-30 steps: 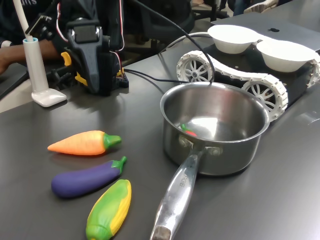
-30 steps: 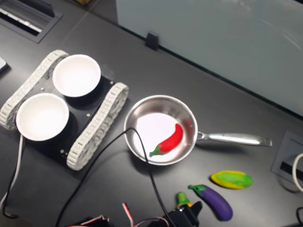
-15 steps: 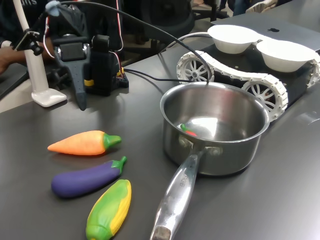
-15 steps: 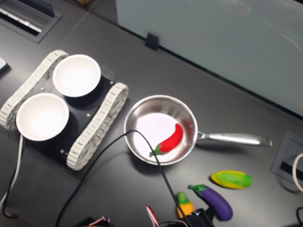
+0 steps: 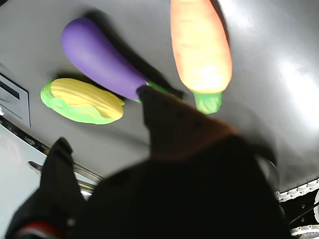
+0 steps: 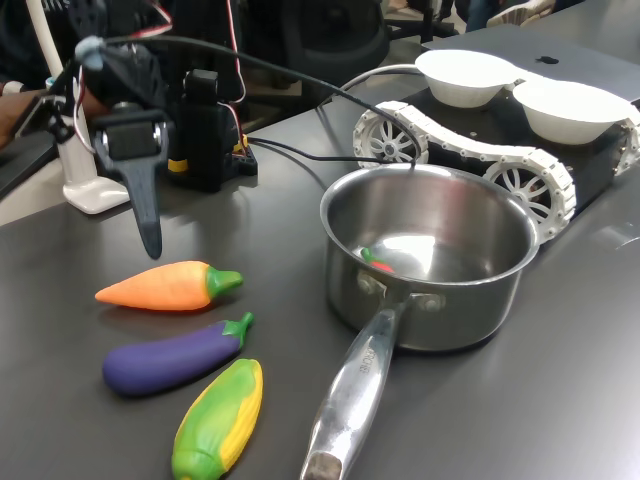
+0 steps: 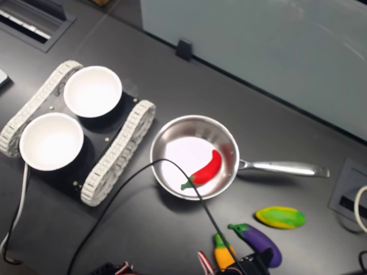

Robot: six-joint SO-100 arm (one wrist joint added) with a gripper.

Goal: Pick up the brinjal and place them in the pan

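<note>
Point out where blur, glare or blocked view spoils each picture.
Wrist view: the gripper fills the foreground as a dark, out-of-focus mass, while the brinjal stays fairly sharp; glare whitens the table. First exterior view: sharp, with bright reflections inside the pan. Second exterior view: mildly soft overall, and the gripper is cropped at the bottom edge.

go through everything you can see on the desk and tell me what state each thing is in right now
Glossy purple toy brinjal: lying on the desk between carrot and corn, not gripped.
Orange toy carrot: lying flat, untouched.
Green-yellow toy corn: lying flat, untouched.
Shiny steel saucepan: upright, holding only a red toy chilli.
Two white bowls: upright, empty, on the tracked vehicle.
Black claw: above the carrot, holding nothing; open or shut unclear.
</note>
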